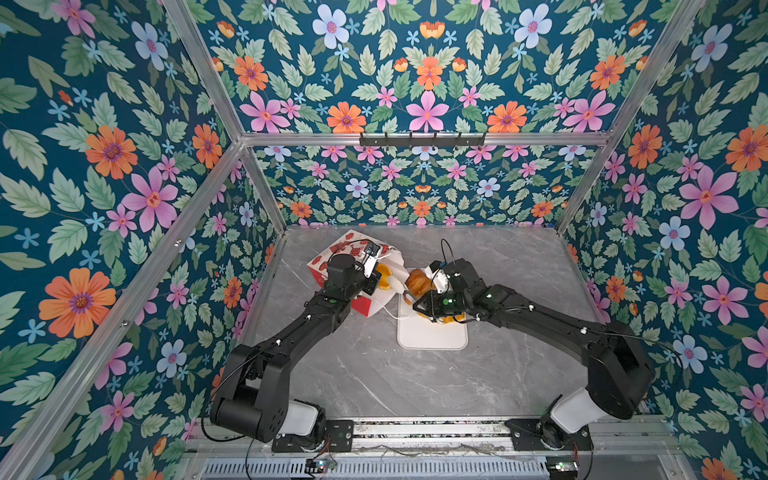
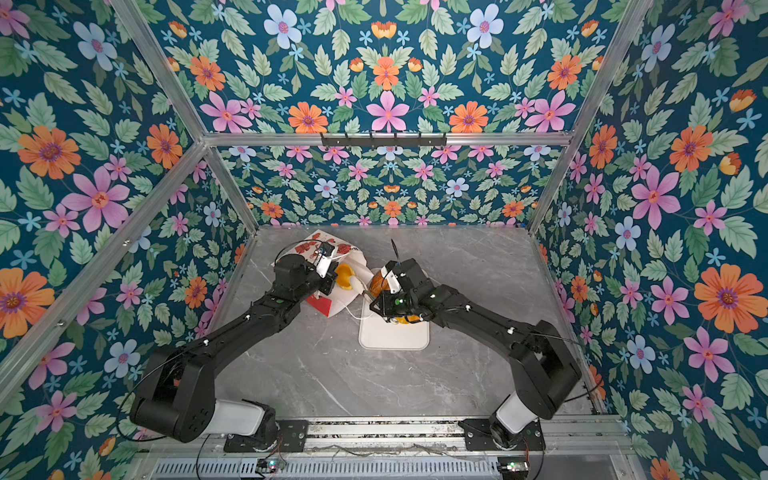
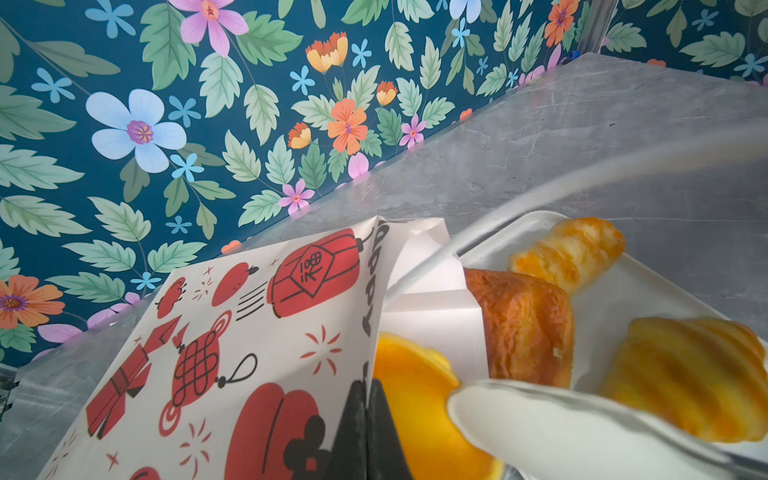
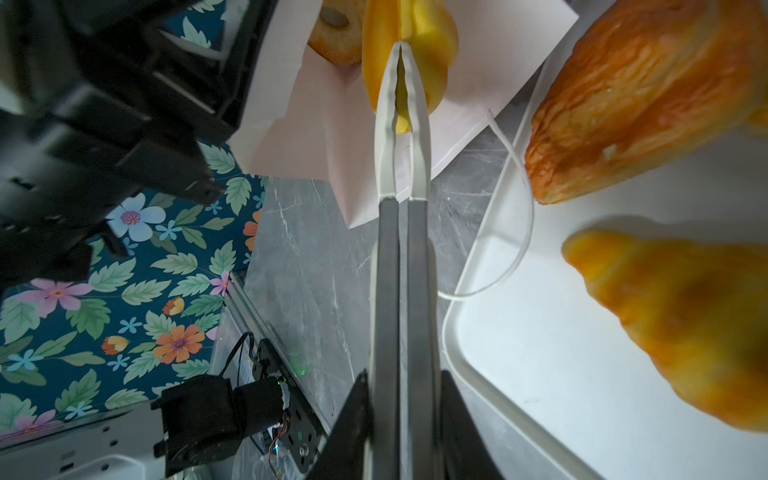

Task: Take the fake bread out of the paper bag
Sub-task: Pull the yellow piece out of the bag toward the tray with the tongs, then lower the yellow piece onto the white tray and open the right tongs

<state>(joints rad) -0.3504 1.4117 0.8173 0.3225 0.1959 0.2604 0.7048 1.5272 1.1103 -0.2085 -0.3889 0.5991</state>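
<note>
Presently. Top view: paper bag tipped over, mouth toward white tray; right gripper reaches into that mouth. Left wrist: left gripper pressed together on the bag's rim, orange bun just inside. Right wrist: right gripper's tips pinch the bun, dead ahead along the fingers; doughnut lies deeper. Withdrawal likely runs backward, trayward.

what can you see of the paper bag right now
The paper bag is tipped over on the grey table, mouth toward the white tray. Outside white with red lantern prints, lining plain white. The left gripper pinches its rim, jaws shut; its cord handle drapes over the tray's edge. The right gripper grips a yellow pastry in its mouth.
</note>
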